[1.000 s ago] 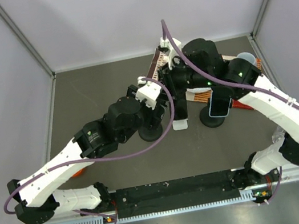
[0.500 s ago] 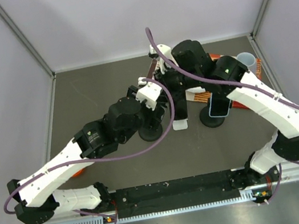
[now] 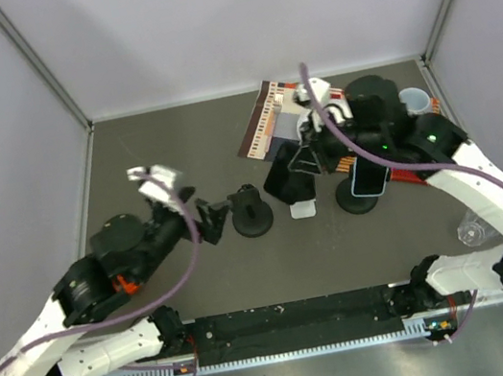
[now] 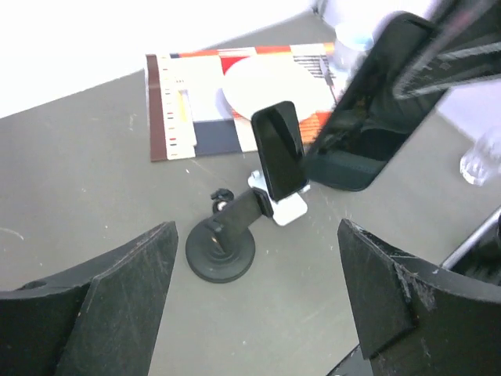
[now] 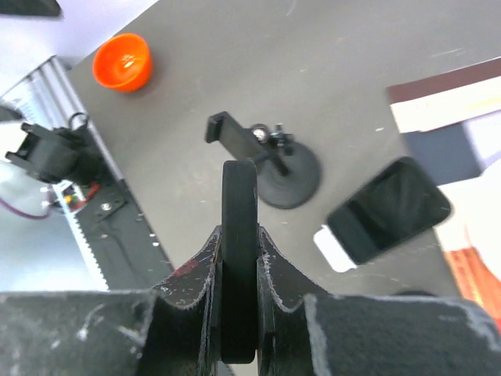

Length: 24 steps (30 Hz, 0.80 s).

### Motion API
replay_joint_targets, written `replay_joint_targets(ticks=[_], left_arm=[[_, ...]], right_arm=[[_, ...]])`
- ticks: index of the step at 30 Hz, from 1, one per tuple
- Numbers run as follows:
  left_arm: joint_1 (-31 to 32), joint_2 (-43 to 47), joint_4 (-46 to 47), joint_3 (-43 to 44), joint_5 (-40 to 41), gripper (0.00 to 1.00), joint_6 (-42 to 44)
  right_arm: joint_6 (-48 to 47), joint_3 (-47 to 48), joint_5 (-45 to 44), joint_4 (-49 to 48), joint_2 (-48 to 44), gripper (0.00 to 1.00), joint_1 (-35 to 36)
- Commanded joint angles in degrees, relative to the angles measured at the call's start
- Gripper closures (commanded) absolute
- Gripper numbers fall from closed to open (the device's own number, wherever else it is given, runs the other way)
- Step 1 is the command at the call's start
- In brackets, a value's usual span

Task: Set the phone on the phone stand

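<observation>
My right gripper (image 5: 239, 235) is shut on a black phone (image 5: 239, 188), seen edge-on between its fingers. In the left wrist view this phone (image 4: 368, 117) hangs tilted at upper right, above the table. The small white phone stand (image 3: 302, 209) sits mid-table with a second black phone (image 4: 278, 149) leaning on its back plate; the right wrist view shows that phone (image 5: 387, 207) and the stand's lip (image 5: 333, 244). From above, the right gripper (image 3: 308, 160) hovers just behind the stand. My left gripper (image 3: 210, 219) is open and empty, left of the white stand; its fingers (image 4: 117, 298) frame the black pole mount.
A black pole mount with a round base (image 3: 251, 215) stands between the left gripper and the white stand. Another phone on a black base (image 3: 369, 177) is right of the stand. A striped placemat (image 3: 264, 122), a pale cup (image 3: 416, 100), a clear cup (image 3: 474, 232) and an orange bowl (image 5: 121, 61) lie around.
The left arm has pulled back to the left, away from the stand, its jaws wider. The right gripper has closed on the phone and shifted right.
</observation>
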State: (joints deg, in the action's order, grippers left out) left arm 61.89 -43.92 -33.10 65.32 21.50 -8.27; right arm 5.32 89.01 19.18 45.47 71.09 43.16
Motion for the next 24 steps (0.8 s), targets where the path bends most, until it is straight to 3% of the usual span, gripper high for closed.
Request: replay_joint_targets(ticks=[1,3,5,8,10,13,18,24], left_arm=[[-1.9,0.7,-6.7,-0.1,5.0,0.13,-10.5],[-4.7,-1.2,-7.9,-0.4,1.6,0.15,-14.6],[-8.2,-3.3,-10.1,-0.5,-0.1,0.23,-17.5],[-14.1,-8.0,-13.0,-1.2,-3.0,0.34,-21.9],[-16.0,-8.9,-12.3,-1.7,-2.6,0.35,-23.1],[-16.8,-7.8,-8.2,-3.2,-1.9,0.33,-23.6],[-17.5,-9.5,-11.5,-5.0,-1.4,0.31,-29.0],[-17.5,-8.5,-7.8,-10.5,-3.3,0.50,-33.7]], right_arm=[[-8.1,-1.8,-1.9,-6.0,-9.7,1.00,-1.3],[-9.4,-3.0,-1.8,-6.0,-11.8,1.00,-1.3],[-11.2,-3.8,4.2,-6.0,-12.8,1.00,-1.3],[-10.9,-4.5,6.2,-6.1,-13.0,1.00,-1.3],[-10.6,-6.4,6.1,-7.4,-12.9,1.00,-1.3],[-9.4,-9.5,5.8,-11.5,-12.5,1.00,-1.4],[-5.7,-8.4,6.7,-15.2,-10.0,1.00,-1.2],[-2.7,-7.9,1.0,-14.9,-9.8,1.00,-1.3]])
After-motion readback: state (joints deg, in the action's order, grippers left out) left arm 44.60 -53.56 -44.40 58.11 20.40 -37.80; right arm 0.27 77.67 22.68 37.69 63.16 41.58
